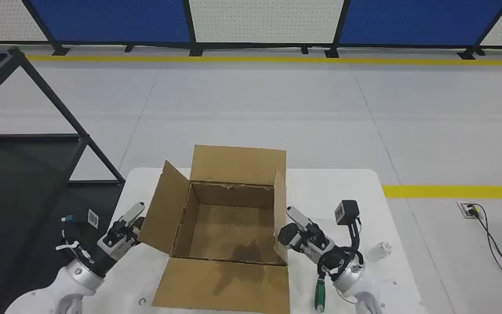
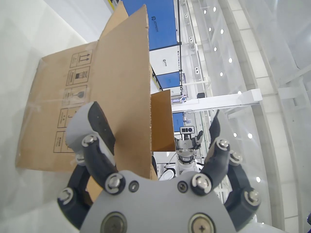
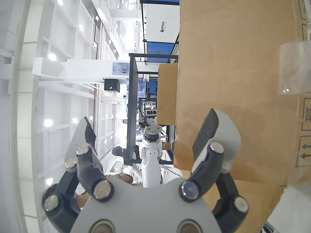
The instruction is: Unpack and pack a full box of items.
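Top camera looks down on the box point(image 1: 235, 166); wrist cameras closely face its opposite sides.

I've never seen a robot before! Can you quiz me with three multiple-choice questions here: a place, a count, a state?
1. Where does the cardboard box stand? A on the floor; B on the white table; C on a shelf.
2. How many of its flaps are open? A one; B two; C four.
3. How are the left pincer and right pincer? A both open; B both shut; C one open, one shut.
Answers: 1 B, the box rests on the white table between the pincers. 2 C, all four flaps are spread, baring the bottom. 3 A, each wrist view shows a wide gap between the fingers.
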Controlling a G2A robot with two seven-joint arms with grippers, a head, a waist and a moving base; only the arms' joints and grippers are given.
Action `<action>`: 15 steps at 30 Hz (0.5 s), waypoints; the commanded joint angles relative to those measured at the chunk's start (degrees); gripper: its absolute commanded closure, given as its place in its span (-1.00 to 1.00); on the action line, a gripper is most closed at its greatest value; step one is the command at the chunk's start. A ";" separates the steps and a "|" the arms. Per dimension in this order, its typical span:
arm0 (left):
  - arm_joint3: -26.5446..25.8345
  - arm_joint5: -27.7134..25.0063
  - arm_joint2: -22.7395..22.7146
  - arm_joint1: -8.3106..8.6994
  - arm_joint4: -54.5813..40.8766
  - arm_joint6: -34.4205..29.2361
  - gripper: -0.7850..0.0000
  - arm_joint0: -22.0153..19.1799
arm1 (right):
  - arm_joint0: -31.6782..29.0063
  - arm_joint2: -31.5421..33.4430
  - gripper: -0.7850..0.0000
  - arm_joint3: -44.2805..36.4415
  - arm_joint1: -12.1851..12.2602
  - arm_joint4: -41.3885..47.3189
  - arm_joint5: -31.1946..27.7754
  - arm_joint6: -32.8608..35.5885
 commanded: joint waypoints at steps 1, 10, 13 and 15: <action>-0.02 0.02 0.04 0.00 0.04 -0.04 -1.00 -0.01 | 0.00 0.00 -1.00 0.00 0.00 0.00 0.00 0.00; -0.57 -0.08 0.53 -0.03 -0.13 -0.17 -1.00 0.16 | 0.23 -1.39 -1.00 -0.03 -0.02 -0.15 -0.83 0.72; -1.43 0.22 1.50 -0.03 0.20 -0.19 -1.00 -0.19 | 2.16 -3.47 -1.00 1.41 -0.19 -0.05 -0.91 1.09; -1.85 0.60 2.45 -0.04 0.38 -0.38 -1.00 -0.84 | 4.03 -5.24 -1.00 3.01 -0.40 -0.23 -0.67 0.72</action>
